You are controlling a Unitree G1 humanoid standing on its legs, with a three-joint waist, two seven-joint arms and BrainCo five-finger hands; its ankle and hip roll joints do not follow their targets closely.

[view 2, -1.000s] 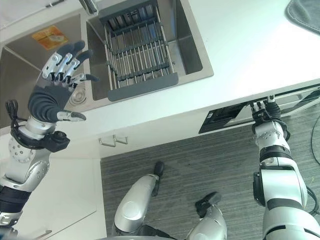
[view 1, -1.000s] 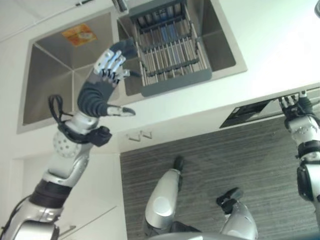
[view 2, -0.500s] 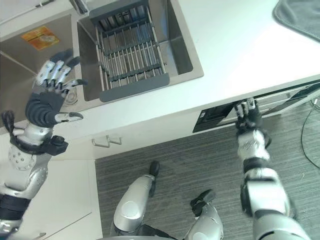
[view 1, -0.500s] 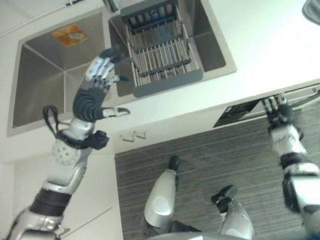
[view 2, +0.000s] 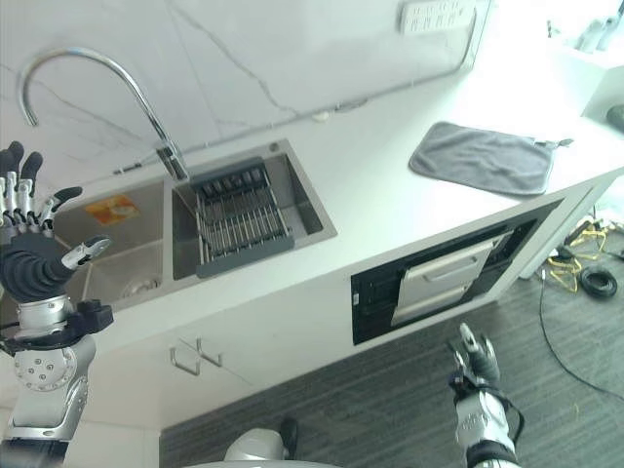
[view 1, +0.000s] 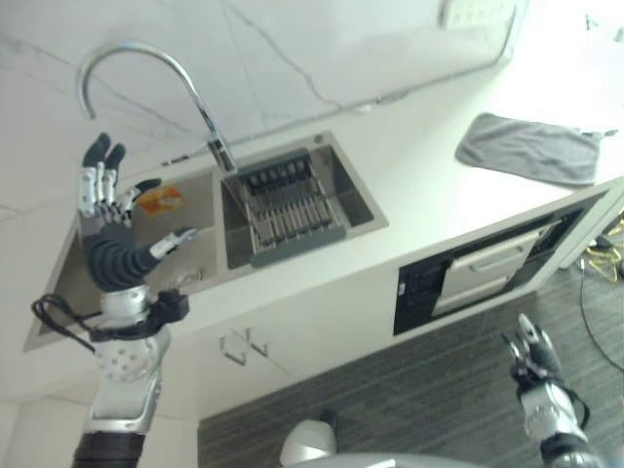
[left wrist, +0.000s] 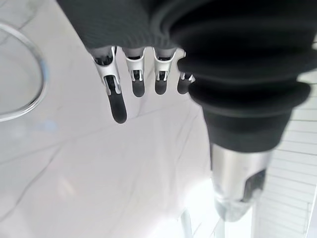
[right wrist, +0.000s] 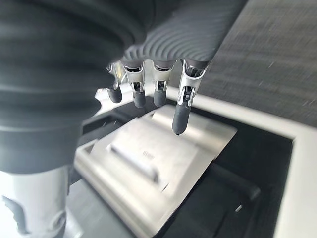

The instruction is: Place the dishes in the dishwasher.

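Left hand (view 1: 112,255) raised with fingers spread beside the sink (view 1: 210,261), holding nothing, right hand (view 2: 474,366) low with fingers straight before the partly open dishwasher (view 2: 444,276), rack (view 2: 241,218) contents hard to make out, grey cloth (view 2: 483,156) on the counter

Head pair: looking down from above on the counter (view 2: 390,185), sink (view 1: 146,244) and dishwasher (view 2: 448,278), from well back.
Shared ground: both eyes catch the faucet (view 1: 146,73), the grey cloth (view 2: 483,158) and the raised left hand (view 1: 112,239); the right eye sits slightly aside.
Left wrist: very close along the left hand's fingers (left wrist: 118,99), facing a pale marbled surface, possibly the wall.
Right wrist: close past the right hand's fingers (right wrist: 179,116), aimed at the dishwasher's silver front panel (right wrist: 148,163).
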